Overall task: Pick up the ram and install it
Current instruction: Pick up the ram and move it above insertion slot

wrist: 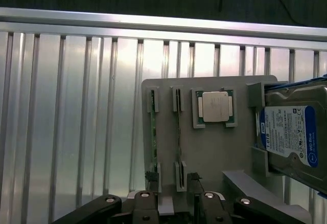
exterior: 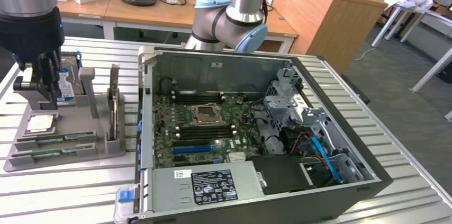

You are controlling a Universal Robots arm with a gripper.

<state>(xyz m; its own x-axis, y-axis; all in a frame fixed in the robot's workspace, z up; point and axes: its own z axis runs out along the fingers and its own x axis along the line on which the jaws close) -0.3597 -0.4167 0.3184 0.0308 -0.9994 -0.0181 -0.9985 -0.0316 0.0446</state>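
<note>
Two ram sticks stand on edge in slots of a grey holder (exterior: 106, 147) at the exterior view's left, one ram (exterior: 54, 139) just behind the other ram (exterior: 50, 153). In the wrist view they are thin lines, a green-edged ram (wrist: 153, 137) and a second ram (wrist: 178, 132). My gripper (exterior: 41, 99) hangs over the holder, open and holding nothing. Seen from the wrist, the gripper (wrist: 171, 185) has the second stick's end between its fingertips (wrist: 194, 179), still above it.
On the same holder sit a square silvery processor chip (wrist: 215, 106) and an upright hard drive (wrist: 291, 137) with a blue-white label. An open computer case (exterior: 211, 65) with its motherboard (exterior: 205, 128) stands at the exterior view's right on the ribbed metal table (exterior: 63, 192).
</note>
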